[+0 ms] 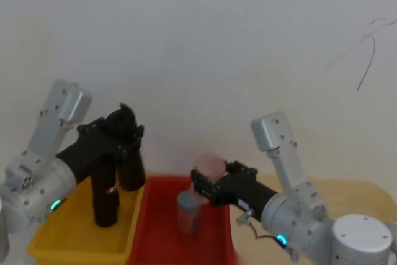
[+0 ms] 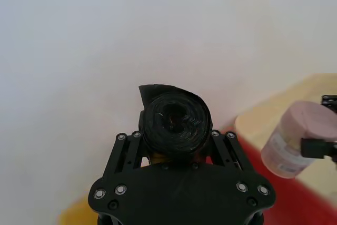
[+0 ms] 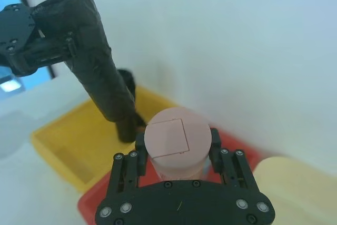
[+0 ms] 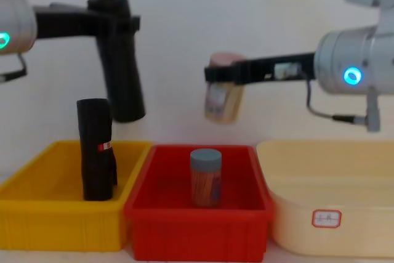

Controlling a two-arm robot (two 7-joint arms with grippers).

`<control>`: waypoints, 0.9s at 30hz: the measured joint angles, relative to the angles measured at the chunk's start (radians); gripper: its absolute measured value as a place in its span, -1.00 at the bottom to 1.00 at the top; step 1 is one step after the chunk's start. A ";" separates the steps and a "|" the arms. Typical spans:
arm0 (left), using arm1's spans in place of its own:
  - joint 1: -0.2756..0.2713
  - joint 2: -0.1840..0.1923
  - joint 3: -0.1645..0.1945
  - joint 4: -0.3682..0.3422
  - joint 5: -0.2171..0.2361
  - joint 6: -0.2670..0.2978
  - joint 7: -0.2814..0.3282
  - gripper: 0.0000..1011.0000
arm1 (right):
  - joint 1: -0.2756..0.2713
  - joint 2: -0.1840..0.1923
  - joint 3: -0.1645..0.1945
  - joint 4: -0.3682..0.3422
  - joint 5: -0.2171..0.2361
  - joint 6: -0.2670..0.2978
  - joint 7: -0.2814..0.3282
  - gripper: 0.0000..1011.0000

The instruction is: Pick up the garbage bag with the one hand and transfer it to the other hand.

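The garbage bag [image 4: 123, 84], a plain black roll, hangs tilted above the yellow bin [image 4: 37, 214]. My left gripper [image 4: 117, 23], on the arm with the green ring, is shut on the roll's upper end. The left wrist view looks down the garbage bag [image 2: 176, 122] end-on between the fingers [image 2: 129, 146]. My right gripper [image 4: 221, 73], on the arm with the blue ring, is off to the right above the red bin [image 4: 197, 226]. It is shut on a pink-capped bottle [image 4: 225, 100]. A clear gap separates the right gripper from the bag.
A second black roll with a red-and-white label [image 4: 95, 152] stands upright in the yellow bin. A grey-capped jar [image 4: 205, 177] stands in the red bin. A cream bin [image 4: 332, 214] sits at the right. A white wall is close behind.
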 joint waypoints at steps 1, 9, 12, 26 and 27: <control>-0.016 -0.007 0.009 -0.001 -0.001 -0.003 -0.006 0.00 | -0.003 0.005 0.006 -0.019 -0.003 0.000 -0.008 0.29; -0.109 -0.061 0.061 0.062 -0.013 -0.031 -0.044 0.00 | -0.012 0.027 0.039 -0.087 -0.033 0.006 -0.058 0.29; -0.149 -0.089 0.083 0.112 -0.017 -0.046 -0.061 0.00 | -0.016 0.035 0.053 -0.104 -0.047 0.009 -0.078 0.29; -0.319 -0.241 0.190 0.438 -0.044 -0.142 -0.167 0.00 | -0.055 0.064 0.136 -0.129 -0.102 0.027 -0.181 0.29; -0.328 -0.249 0.195 0.457 -0.044 -0.146 -0.170 0.00 | -0.058 0.065 0.139 -0.129 -0.104 0.028 -0.185 0.29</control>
